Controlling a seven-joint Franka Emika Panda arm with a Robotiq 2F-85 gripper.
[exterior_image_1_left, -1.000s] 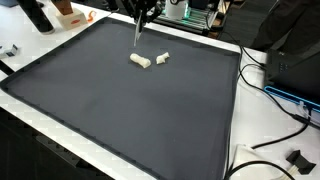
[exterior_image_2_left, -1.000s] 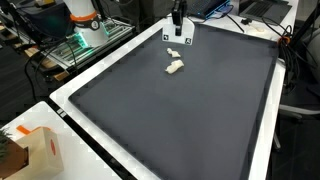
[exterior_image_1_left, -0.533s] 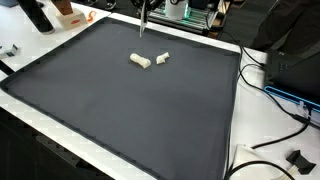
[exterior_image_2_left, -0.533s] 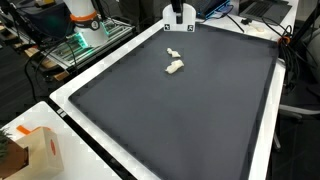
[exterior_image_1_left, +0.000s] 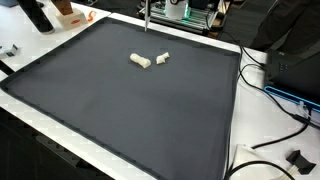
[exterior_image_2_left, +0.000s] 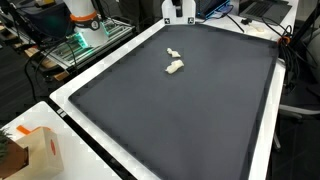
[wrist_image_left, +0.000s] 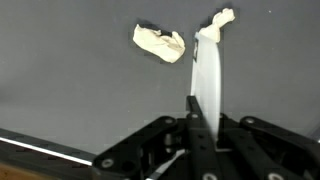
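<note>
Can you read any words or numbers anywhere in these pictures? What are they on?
No words or numbers can be read anywhere.
Box: its marks are too blurred to read.
Black mat, both white pieces, and the white strip in the hand: blank.

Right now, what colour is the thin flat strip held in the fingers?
White; the thin flat strip shows best in the wrist view.
</note>
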